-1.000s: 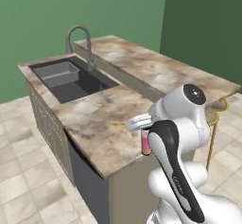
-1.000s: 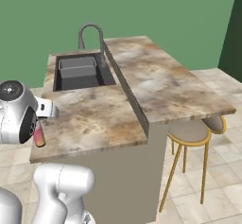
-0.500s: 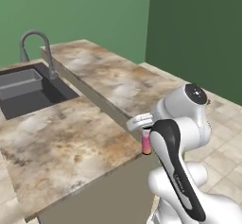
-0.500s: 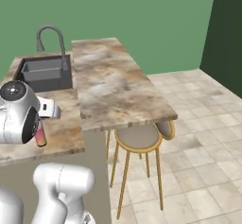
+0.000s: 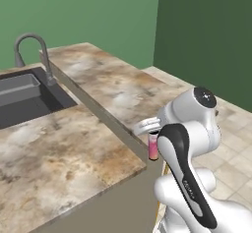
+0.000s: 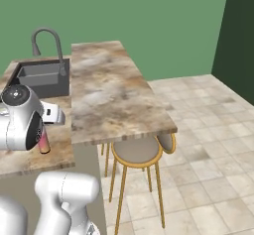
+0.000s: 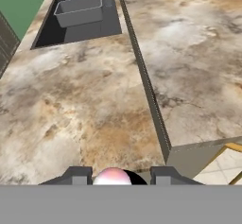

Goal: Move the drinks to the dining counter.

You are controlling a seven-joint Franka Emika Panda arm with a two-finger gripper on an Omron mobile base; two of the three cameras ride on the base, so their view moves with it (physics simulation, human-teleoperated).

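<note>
carrying the pink bottle (image 5: 154, 147) upright | gripper (image 7: 113, 176) jaws narrowly parted, clamped on its sides | judged light, rigid, slick; mid-body hold suits | dining counter (image 6: 111, 92) right

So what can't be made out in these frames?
- Pink bottle: in the left base view the arm's dark link covers its right side; in the right base view the white wrist hides its top.
- Hand view: the bottle's rounded end sits between the fingers, its body cut off below.
- Stools: the dining counter hides part of the far one.
</note>
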